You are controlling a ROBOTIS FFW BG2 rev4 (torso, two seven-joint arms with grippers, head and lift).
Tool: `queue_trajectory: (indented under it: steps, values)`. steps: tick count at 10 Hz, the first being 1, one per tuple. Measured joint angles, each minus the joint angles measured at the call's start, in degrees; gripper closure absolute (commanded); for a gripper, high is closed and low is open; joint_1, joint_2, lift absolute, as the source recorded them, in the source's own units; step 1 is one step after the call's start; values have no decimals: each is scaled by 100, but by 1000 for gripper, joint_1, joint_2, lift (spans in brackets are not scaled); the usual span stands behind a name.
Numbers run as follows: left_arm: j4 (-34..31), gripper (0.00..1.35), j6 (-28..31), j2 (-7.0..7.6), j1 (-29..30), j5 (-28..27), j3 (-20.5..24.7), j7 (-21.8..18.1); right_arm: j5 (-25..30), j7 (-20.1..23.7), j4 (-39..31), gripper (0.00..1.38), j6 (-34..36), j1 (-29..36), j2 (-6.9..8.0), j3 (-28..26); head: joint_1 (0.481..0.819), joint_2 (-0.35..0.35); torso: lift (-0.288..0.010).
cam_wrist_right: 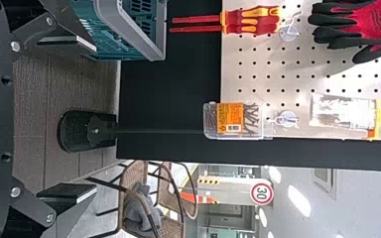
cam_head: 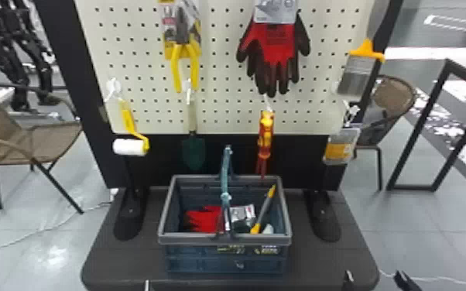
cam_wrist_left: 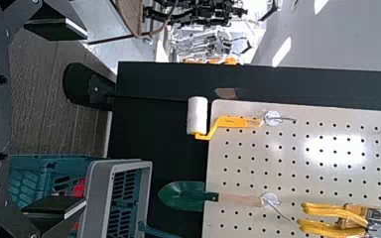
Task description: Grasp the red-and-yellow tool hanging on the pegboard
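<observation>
The red-and-yellow tool (cam_head: 265, 141) hangs upright from a hook at the lower middle of the pegboard (cam_head: 228, 104), just behind the basket; its red shafts point down. The right wrist view shows the same tool (cam_wrist_right: 233, 22) far ahead of my right gripper (cam_wrist_right: 59, 119), which is open with nothing between its fingers. Two dark fingertips (cam_head: 403, 279) of that gripper poke in at the head view's bottom right, low in front of the table. My left gripper (cam_wrist_left: 54, 119) is open too, holds nothing, and faces the pegboard's left side.
A grey-and-blue basket (cam_head: 224, 238) holding a red glove and small tools stands on the dark table (cam_head: 127, 263) before the board. Also on the board are yellow pliers (cam_head: 184, 58), a paint roller (cam_head: 129, 145), a green trowel (cam_head: 193, 151), red gloves (cam_head: 273, 50), a brush (cam_head: 358, 65) and a screw box (cam_wrist_right: 233, 120).
</observation>
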Motion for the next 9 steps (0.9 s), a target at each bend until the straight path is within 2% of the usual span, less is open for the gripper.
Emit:
queue_trajectory:
  steps: [6,7,9]
  values:
    - [2,128,18,0,-2,-9,2,0,77,-51,-2,292,27,-34,-10,-1,549,0,-100]
    - [2,128,26,0,-5,-11,0,0,27,40,10,292,52,-102,-17,2,549,0,-100]
    - [2,128,44,0,-20,-16,-5,0,-156,520,73,292,289,-519,-98,2,549,0,-100]
